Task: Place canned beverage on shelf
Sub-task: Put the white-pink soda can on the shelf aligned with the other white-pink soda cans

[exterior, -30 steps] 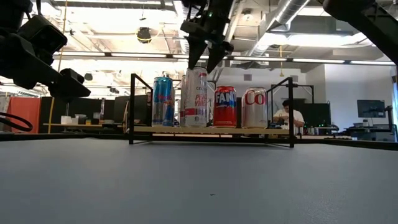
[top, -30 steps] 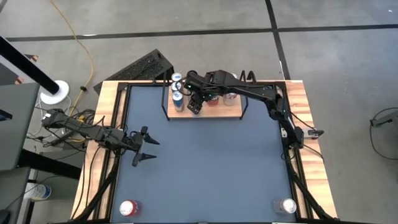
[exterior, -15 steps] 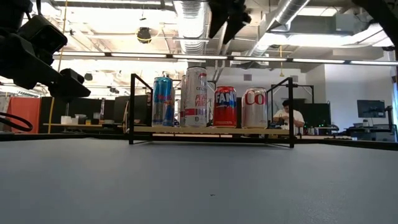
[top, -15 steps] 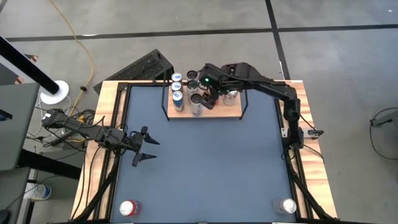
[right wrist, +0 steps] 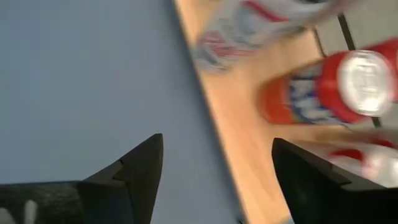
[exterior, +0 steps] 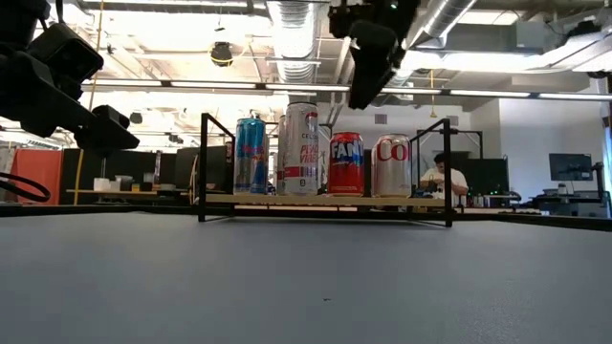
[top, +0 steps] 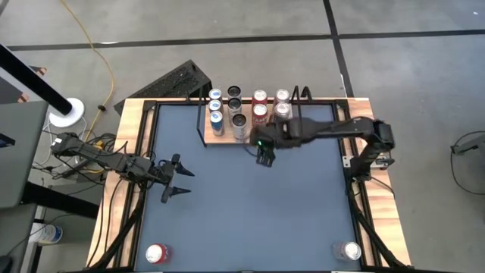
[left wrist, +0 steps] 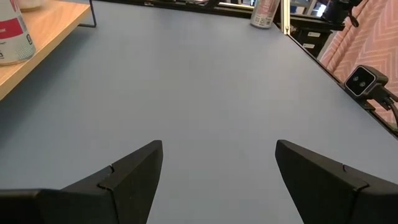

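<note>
in the high view the right gripper [top: 264, 157] is now over the blue table [top: 250, 212], just in front of the shelf [top: 292, 139] edge; one second ago it was over the shelf, above the tall white can [top: 240, 127], and half a second ago it was a little behind that spot. its fingers are spread and hold nothing. behind this claw the cans stand in rows on the shelf, the tall white can nearest to it, the blue can [top: 217, 121] further to the side. the left gripper [top: 176, 177] waits far from the shelf, at the left side of the table, spread and empty, in the same place as before. in the low view the right claw [exterior: 368, 72] hangs above the red fanta can [exterior: 345, 163], closer to the camera than the shelf [exterior: 325, 199]; earlier it was right over the tall white can [exterior: 300, 149], which now stands alone between the blue can [exterior: 251, 155] and the fanta can. in the left wrist view both fingers [left wrist: 134, 171] are apart over bare table. in the right wrist view the spread fingers [right wrist: 140, 168] frame the table and the shelf edge [right wrist: 227, 130], with the fanta can [right wrist: 323, 90] beyond them.
</note>
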